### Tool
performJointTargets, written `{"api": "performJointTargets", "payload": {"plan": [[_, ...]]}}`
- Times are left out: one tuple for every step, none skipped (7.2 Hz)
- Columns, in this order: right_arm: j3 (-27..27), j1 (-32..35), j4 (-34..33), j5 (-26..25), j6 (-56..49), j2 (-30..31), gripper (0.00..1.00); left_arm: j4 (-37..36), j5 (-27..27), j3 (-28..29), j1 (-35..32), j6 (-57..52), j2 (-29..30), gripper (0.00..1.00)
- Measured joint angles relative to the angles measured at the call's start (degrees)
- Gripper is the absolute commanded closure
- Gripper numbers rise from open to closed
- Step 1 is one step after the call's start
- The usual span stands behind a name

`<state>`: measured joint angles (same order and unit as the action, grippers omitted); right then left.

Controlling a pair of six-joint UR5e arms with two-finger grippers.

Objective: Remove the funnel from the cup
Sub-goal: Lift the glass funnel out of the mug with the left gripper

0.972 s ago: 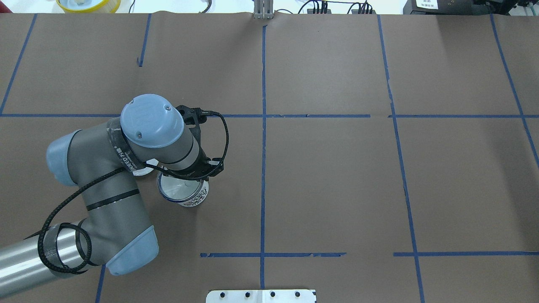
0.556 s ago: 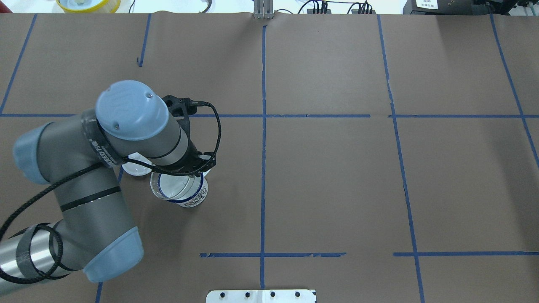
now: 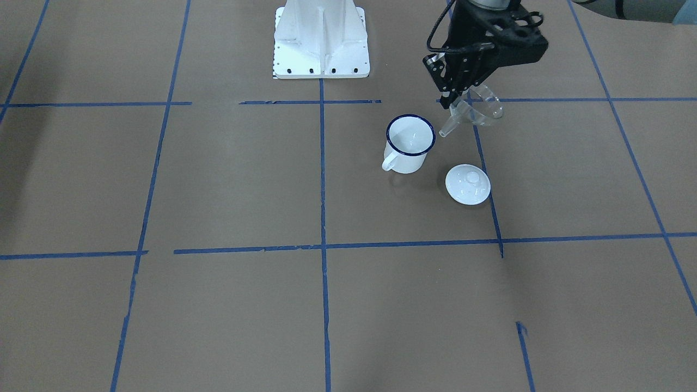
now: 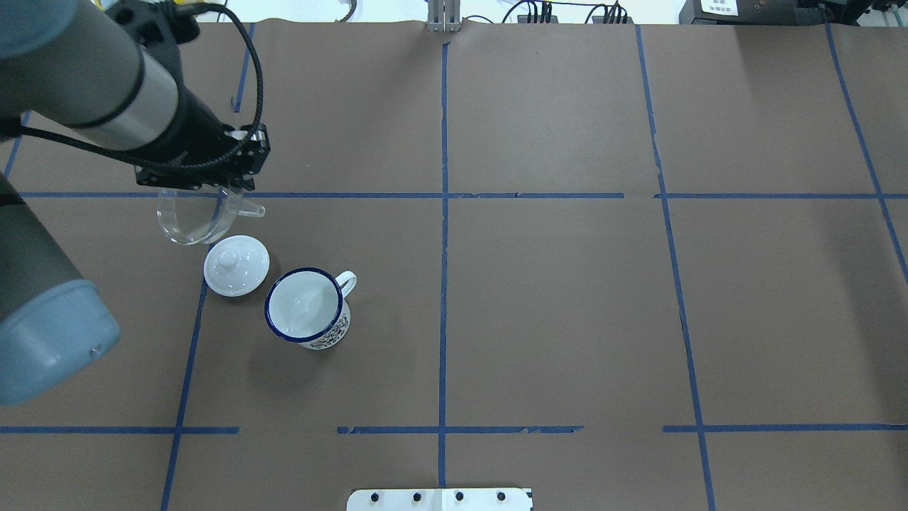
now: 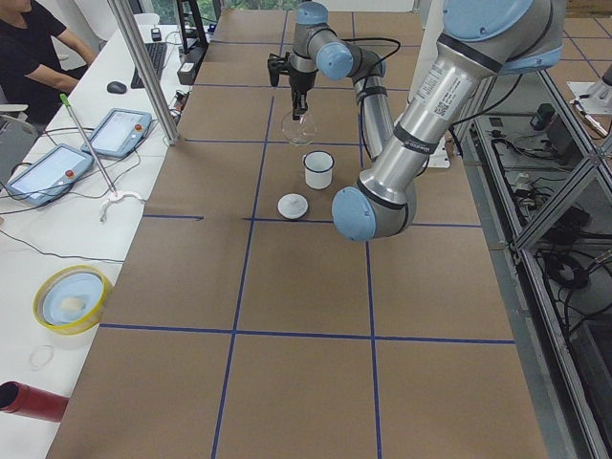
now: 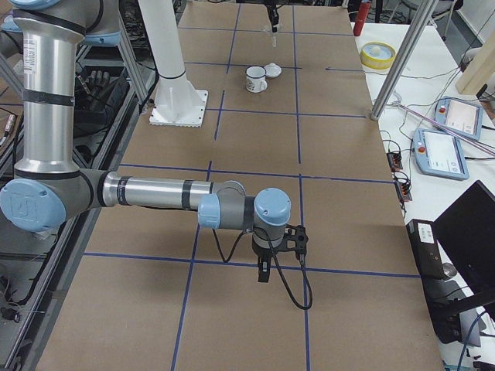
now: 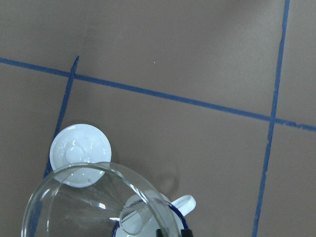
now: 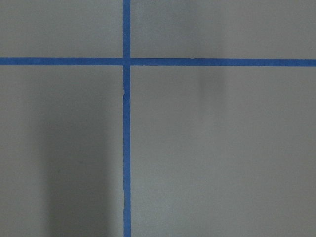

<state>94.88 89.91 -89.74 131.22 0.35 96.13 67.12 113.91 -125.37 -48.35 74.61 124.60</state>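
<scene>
Clamping the funnel [image 4: 186, 218] in the left hand [image 4: 225, 191], up clear of the cup [image 4: 305, 306], over the bench's [image 4: 567, 298] left end. Only catching the right hand [image 6: 263, 274] side-on, can't tell if it's open or closed, but it's holding nothing. Brown taped bench running out to the right edge.

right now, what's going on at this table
The left gripper holds a clear funnel tilted in the air, well away from the white enamel mug. The mug stands upright with nothing in it, a white knobbed lid beside it on the table. The right gripper hangs far off, handling nothing.
</scene>
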Motion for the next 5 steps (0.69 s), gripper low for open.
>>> {"api": "performJointTargets", "payload": {"plan": [[0.0, 0.0, 0.0, 0.0, 0.0, 0.0, 0.0, 5.4, -0.3, 1.9, -2.4, 4.5, -0.2, 1.0], [0.0, 0.0, 0.0, 0.0, 0.0, 0.0, 0.0, 13.6, -2.0, 5.9, -3.8, 11.5, -0.7, 1.0], [0.0, 0.0, 0.0, 0.0, 0.0, 0.0, 0.0, 23.2, -4.6, 11.2, -4.3, 19.8, -1.3, 1.0], [0.0, 0.0, 0.0, 0.0, 0.0, 0.0, 0.0, 31.5, -6.6, 16.7, -4.4, 27.8, -1.7, 1.0], [0.0, 0.0, 0.0, 0.0, 0.0, 0.0, 0.0, 38.3, -9.2, 22.1, -4.1, 35.5, -1.8, 1.0]]}}
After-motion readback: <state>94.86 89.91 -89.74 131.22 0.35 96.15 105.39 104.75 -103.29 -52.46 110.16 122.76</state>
